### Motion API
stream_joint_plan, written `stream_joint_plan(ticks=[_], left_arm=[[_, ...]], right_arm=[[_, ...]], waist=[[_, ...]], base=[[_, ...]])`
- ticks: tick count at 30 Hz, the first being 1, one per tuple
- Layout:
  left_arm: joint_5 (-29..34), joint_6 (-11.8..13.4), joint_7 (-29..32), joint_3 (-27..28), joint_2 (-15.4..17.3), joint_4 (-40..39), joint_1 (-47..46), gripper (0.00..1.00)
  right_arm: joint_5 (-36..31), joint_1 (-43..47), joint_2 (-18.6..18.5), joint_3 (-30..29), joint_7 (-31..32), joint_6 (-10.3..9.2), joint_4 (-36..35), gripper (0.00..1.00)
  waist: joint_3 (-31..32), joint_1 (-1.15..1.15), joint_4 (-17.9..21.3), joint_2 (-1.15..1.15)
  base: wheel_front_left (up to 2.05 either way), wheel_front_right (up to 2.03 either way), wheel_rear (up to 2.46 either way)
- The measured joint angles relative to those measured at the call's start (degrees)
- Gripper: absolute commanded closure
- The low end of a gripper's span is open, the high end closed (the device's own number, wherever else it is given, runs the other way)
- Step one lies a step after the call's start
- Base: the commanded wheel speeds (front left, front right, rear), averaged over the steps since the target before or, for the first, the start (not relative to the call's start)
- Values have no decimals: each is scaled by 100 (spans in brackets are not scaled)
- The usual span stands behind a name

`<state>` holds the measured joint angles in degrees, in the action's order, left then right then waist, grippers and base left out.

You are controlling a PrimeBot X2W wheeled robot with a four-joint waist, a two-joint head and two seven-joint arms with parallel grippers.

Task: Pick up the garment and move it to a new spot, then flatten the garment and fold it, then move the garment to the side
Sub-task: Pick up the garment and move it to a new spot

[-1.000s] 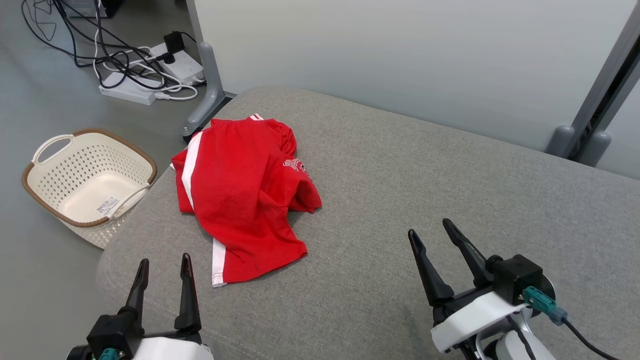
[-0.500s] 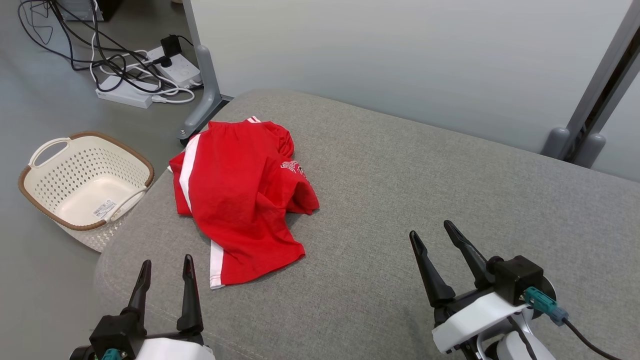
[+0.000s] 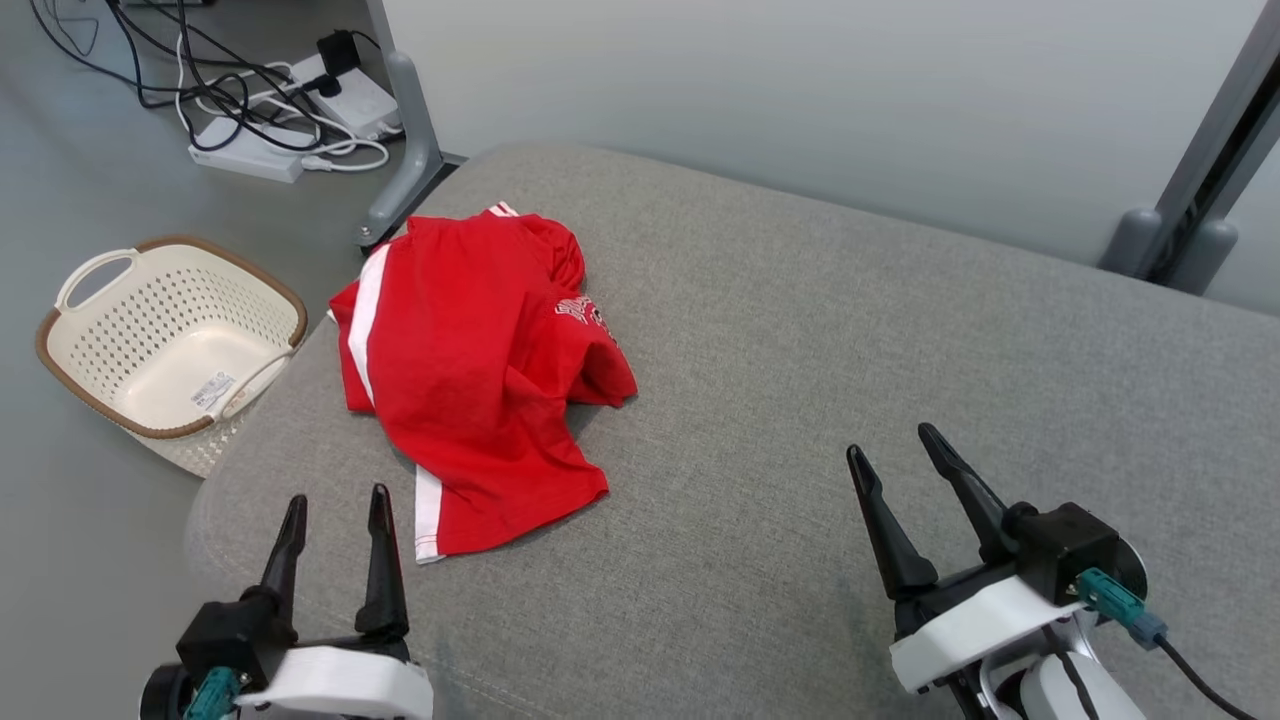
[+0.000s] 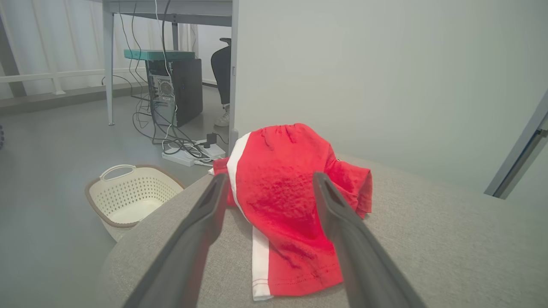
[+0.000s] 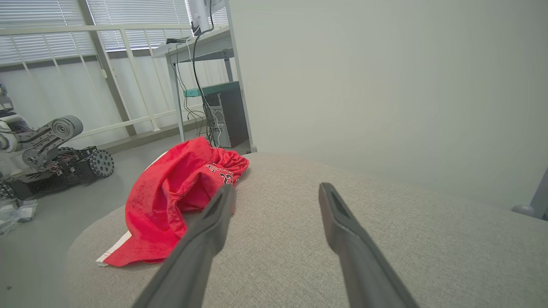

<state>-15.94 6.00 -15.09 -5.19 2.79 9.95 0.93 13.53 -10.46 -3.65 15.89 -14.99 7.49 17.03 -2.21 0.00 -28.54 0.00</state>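
The garment [image 3: 470, 370], a red jersey with white stripes and a patch of lettering, lies crumpled on the left part of the grey cushioned surface [image 3: 800, 350]. In the left wrist view the garment [image 4: 291, 201] sits just beyond my fingers, its white-striped hem nearest. My left gripper [image 3: 335, 497] hovers open near the front left edge, a little short of that hem. My right gripper [image 3: 892, 440] stands open over bare cushion, well right of the cloth. From the right wrist view the garment [image 5: 171, 201] lies ahead to the left.
A cream perforated basket [image 3: 165, 345] with a brown rim stands on the floor left of the cushion. Power strips and tangled cables [image 3: 290, 110] lie behind it. A pale partition [image 3: 800, 110] backs the cushion. A wheeled machine [image 5: 55, 154] sits on the floor.
The head camera has shifted a little, so the whole scene sits slightly higher and left. Both grippers stay open; the garment lies as before.
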Motion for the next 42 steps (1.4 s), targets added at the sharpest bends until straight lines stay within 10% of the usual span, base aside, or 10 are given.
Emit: stream_joint_plan(ticks=[14, 21, 42], left_arm=[[-193, -716, 104, 521, 457, 869, -1649, 0], [-705, -1182, 1475, 471, 1051, 1814, -3110, 0], [-1069, -1274, 3749, 76, 1573, 3424, -4646, 0]], right_arm=[[-302, -420, -485, -47, 0, 0, -630, 0], [-394, -585, -717, -31, 0, 0, -803, 0], [-400, -720, -803, 104, 45, 0, -887, 0]], waist=[[-1096, 0, 444, 0], [-1680, 0, 767, 0], [-2220, 0, 1236, 0]], base=[[0, 0, 0], [0, 0, 0], [0, 0, 0]])
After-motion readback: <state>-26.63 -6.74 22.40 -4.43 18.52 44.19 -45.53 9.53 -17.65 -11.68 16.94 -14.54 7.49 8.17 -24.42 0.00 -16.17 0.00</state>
